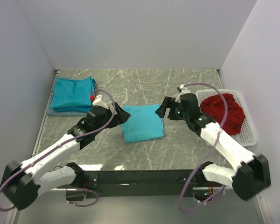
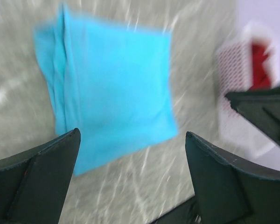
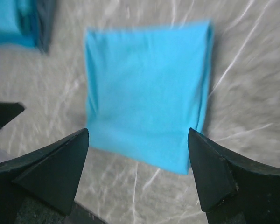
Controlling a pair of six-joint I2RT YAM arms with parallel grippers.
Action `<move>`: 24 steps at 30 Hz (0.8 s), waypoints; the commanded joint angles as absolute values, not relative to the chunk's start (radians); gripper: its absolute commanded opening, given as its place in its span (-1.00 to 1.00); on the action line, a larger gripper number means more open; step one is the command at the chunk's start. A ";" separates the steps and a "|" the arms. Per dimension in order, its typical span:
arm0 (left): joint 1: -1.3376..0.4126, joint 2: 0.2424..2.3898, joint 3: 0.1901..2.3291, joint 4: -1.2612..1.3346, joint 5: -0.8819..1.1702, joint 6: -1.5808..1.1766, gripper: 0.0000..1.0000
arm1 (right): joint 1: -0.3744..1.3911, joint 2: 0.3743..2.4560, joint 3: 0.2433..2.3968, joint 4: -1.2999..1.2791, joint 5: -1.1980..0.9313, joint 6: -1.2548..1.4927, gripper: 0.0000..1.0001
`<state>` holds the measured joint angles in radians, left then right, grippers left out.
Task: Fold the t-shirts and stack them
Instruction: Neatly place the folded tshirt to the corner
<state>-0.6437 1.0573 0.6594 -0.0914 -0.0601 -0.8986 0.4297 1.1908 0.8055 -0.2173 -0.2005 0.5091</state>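
Left hand (image 1: 123,114) and right hand (image 1: 161,109) both open, empty, flanking folded t-shirt (image 1: 142,122), t-shirt stack (image 1: 73,93) back-left

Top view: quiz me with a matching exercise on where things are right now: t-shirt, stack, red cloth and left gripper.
Column one:
1. t-shirt
2. stack
3. red cloth
4. left gripper

Column two:
a. in the basket
b. far-left corner of the table
c. open, near the t-shirt's left edge
d. folded, mid-table

Pairs: 1-d, 2-b, 3-a, 4-c.
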 commanded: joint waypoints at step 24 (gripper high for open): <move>-0.638 1.374 0.802 -0.072 -0.224 -0.796 0.99 | 0.426 0.635 0.598 -0.304 0.299 0.615 0.96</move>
